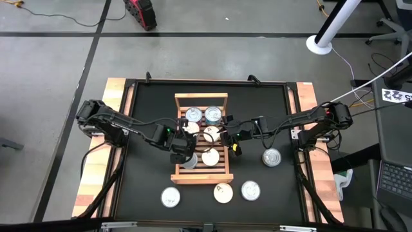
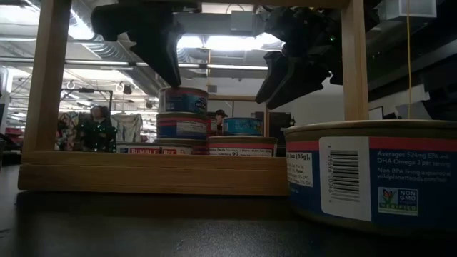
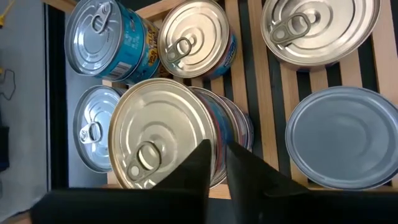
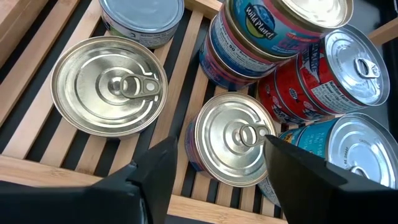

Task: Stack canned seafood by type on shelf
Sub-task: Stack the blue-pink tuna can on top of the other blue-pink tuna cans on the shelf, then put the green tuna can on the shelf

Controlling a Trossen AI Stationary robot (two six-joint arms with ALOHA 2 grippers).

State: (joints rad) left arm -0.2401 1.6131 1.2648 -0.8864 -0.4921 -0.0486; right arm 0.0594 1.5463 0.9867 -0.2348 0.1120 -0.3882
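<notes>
Task approx. half done: several tins sat on the shelf, some stacked 2 high, while 4 tins waited on the surface, 3 in front of the shelf & 1 to its right. Left gripper, fingers nearly together & holding nothing visible, hung over a stacked tin. Right gripper, fingers spread wide & empty, hovered astride a single silver-lidded tin on the slats.

One slatted shelf, four tins lying off it, two arms — shelf tins overlap, uncounted.
</notes>
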